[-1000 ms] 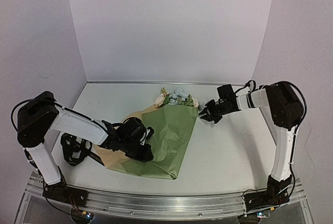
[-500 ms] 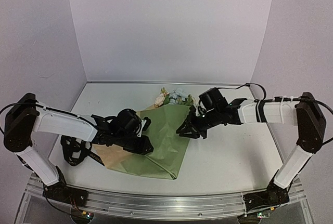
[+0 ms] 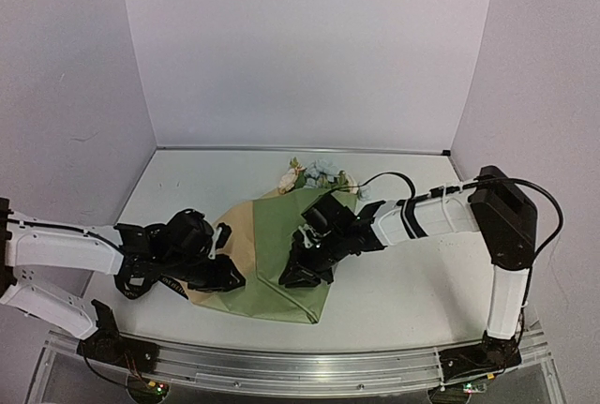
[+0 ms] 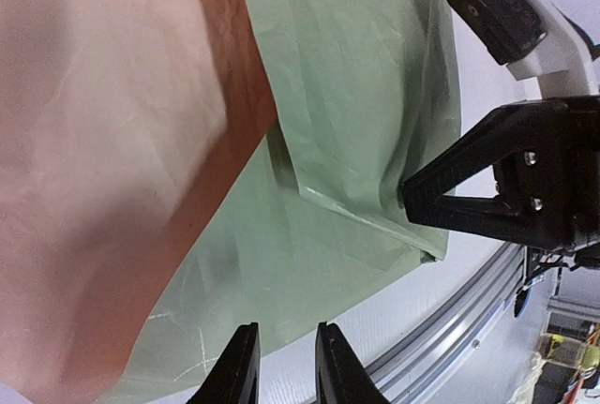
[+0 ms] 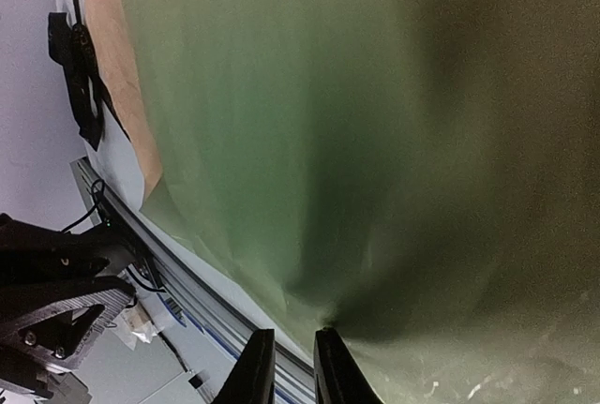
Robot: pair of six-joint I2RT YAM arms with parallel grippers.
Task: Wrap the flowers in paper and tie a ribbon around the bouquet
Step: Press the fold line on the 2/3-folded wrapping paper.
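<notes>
– Both arms have shifted since a second ago. The left one has drawn back toward its own side, and the right one has swung from beside the blooms down onto the near part of the wrap. More tan shows than before.
– Start at the left, then. What lies there?
– The ribbon (image 3: pixel 131 280), heaped on the table (image 3: pixel 412 282) just beside the paper (image 3: pixel 281 263) and partly under the left arm. Next comes the left gripper (image 4: pixel 284 338), at the sheet's near edge, its fingers a little apart with nothing between them.
– So nothing pins that side?
– Nothing I can see. The tan face (image 3: pixel 239 226) lies turned up there. I judge the fold could spring wider, since the sheet is thin and creased.
– And the right gripper (image 5: pixel 292 336)?
– Its tips are on the green fold, where the paper puckers. The fingers stand close, with only a slit between them, and I cannot tell whether they nip the edge. If it drags, the wrap may slide off the stems or tear.
– Where are the flowers (image 3: pixel 314 177)?
– At the far end, with the blooms poking out of the green. The stems are hidden under it.
– Anything in the way?
– The two grippers are near each other along the near edge and could collide. The left arm also lies over the ribbon, so reaching for it could snag.
</notes>
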